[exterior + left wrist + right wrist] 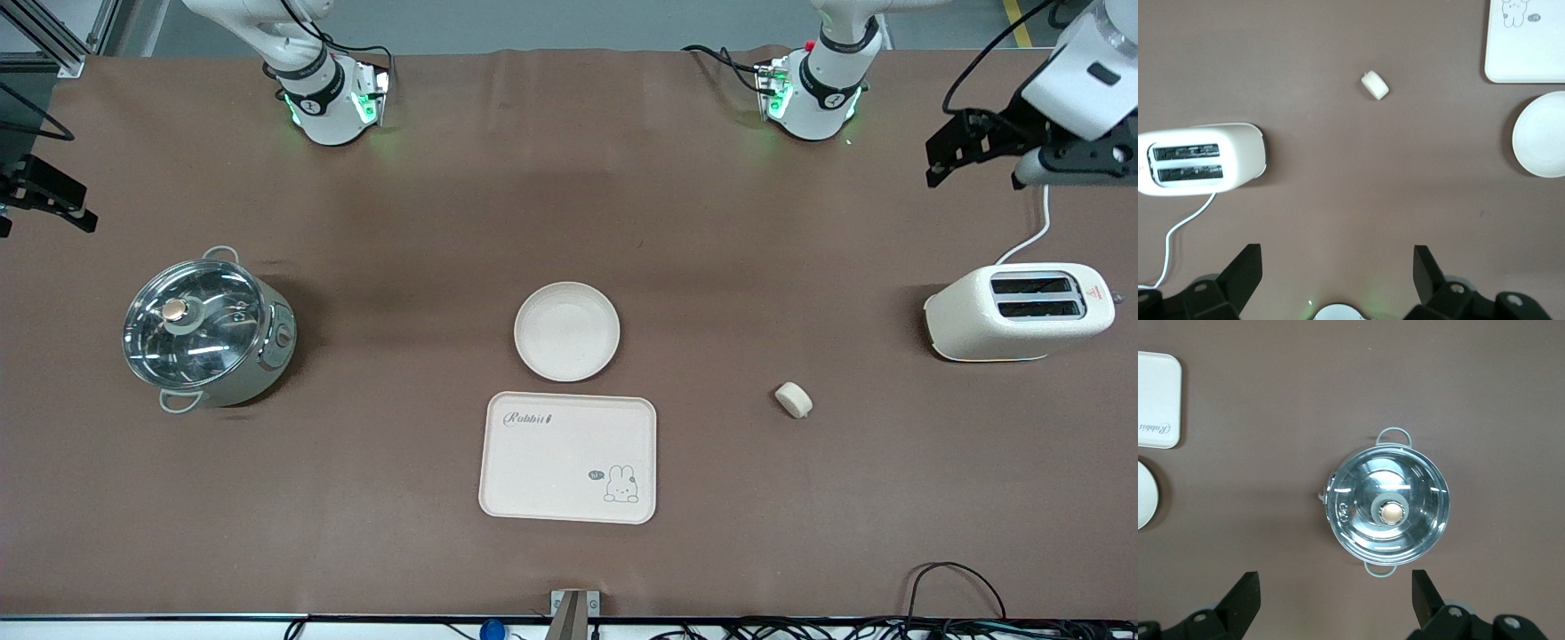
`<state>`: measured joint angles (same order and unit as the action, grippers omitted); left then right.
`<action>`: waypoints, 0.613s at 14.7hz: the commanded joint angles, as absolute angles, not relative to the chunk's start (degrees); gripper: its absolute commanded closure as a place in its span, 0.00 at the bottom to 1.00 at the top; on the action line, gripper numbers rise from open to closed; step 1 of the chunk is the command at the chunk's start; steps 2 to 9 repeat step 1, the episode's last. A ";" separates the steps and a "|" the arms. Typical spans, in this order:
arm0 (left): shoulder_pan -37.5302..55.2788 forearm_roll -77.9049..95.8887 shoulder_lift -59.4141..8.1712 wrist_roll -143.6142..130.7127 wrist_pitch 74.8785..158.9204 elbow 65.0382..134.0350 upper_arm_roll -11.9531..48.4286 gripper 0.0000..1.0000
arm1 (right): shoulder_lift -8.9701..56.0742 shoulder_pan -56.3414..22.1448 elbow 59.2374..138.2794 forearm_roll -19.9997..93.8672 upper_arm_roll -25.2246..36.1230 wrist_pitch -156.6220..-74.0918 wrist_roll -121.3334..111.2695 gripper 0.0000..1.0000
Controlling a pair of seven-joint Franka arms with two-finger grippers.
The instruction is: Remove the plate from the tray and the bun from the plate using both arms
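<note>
The plate (567,332) sits off the tray (568,457), and the bun (794,399) lies apart on the surface (427,196): both removals appear complete. The left tool (1337,267) and right tool (1335,587) hang wide open and empty at the ends; no further grasp seems needed.

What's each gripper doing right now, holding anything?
Left gripper: open, empty, up over the table by the toaster.
Right gripper: open, empty, over the pot.

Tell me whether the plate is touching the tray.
Apart. The front view shows a thin strip of brown table between the plate and the tray; the left wrist view shows the same gap.
</note>
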<state>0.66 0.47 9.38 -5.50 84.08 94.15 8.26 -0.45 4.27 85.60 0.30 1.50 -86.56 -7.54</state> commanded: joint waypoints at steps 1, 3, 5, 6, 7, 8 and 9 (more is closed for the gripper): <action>1.76 0.79 12.22 -4.40 82.88 96.77 7.03 0.00 | 0.09 6.32 85.34 -0.35 1.14 -86.22 -7.56 0.00; 1.76 0.79 12.22 -4.40 82.88 96.77 7.03 0.00 | 0.09 6.32 85.34 -0.35 1.14 -86.22 -7.56 0.00; 1.76 0.79 12.22 -4.40 82.88 96.77 7.03 0.00 | 0.09 6.32 85.34 -0.35 1.14 -86.22 -7.56 0.00; 1.76 0.79 12.22 -4.40 82.88 96.77 7.03 0.00 | 0.09 6.32 85.34 -0.35 1.14 -86.22 -7.56 0.00; 1.76 0.79 12.22 -4.40 82.88 96.77 7.03 0.00 | 0.09 6.32 85.34 -0.35 1.14 -86.22 -7.56 0.00; 1.76 0.79 12.22 -4.40 82.88 96.77 7.03 0.00 | 0.09 6.32 85.34 -0.35 1.14 -86.22 -7.56 0.00; 1.76 0.79 12.22 -4.40 82.88 96.77 7.03 0.00 | 0.09 6.32 85.34 -0.35 1.14 -86.22 -7.56 0.00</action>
